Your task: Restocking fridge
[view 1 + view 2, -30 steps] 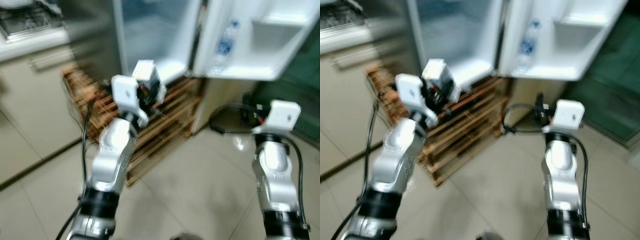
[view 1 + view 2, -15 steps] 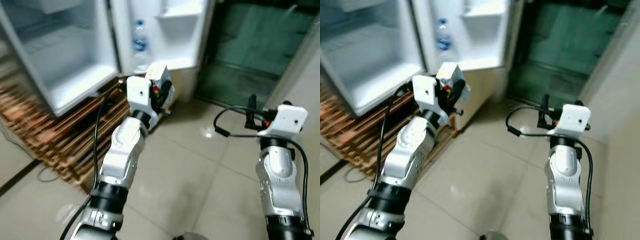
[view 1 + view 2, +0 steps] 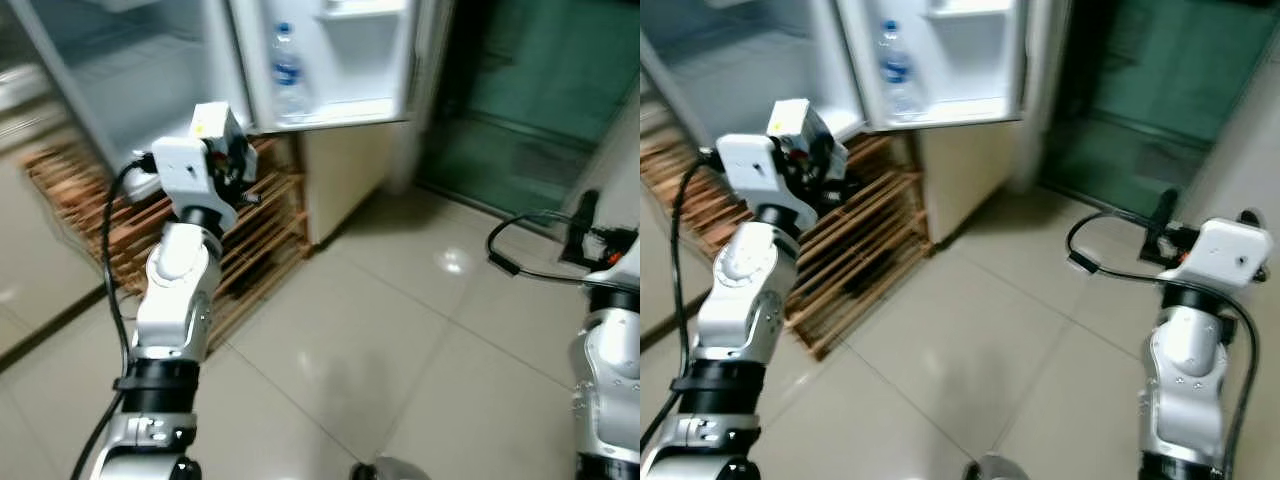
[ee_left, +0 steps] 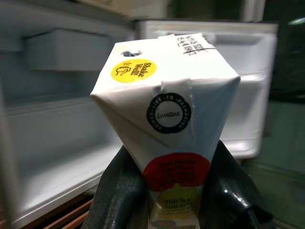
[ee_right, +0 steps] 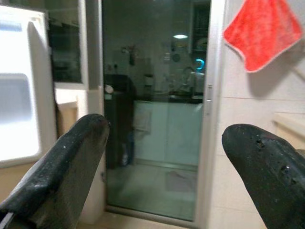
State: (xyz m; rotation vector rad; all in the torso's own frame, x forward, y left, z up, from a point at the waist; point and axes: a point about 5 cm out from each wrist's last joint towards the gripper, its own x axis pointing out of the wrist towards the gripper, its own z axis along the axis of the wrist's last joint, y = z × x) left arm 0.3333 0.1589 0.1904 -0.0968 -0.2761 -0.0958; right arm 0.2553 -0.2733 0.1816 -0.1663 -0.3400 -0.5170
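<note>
Head views: the left gripper (image 3: 232, 165), at upper left of the frame, is raised before the open fridge (image 3: 150, 90), its jaws clamped on a small white carton (image 3: 213, 122). The left wrist view shows the carton (image 4: 167, 119) upright between the two black fingers (image 4: 121, 195), which press its lower sides; a yellow "Shake Well" sticker sits on its top. The fridge door (image 3: 340, 60) stands open at upper centre, with a water bottle (image 3: 287, 75) in its lower door shelf. A wooden pallet (image 3: 250, 240) lies under the fridge. The right gripper (image 5: 167, 157) hangs idle, its jaws wide apart, facing a glass door (image 5: 152, 109) and a red cloth (image 5: 264, 33) on the wall.

Step in hand, as judged: carrying the carton to a fridge shelf. To do it well, the carton should be kept upright and the grip steady. The robot should square up to the cabinet, then advance the arm over the pallet edge and clear of the open door. Release is best only once the carton's base rests flat on a shelf, well in from the lip.
</note>
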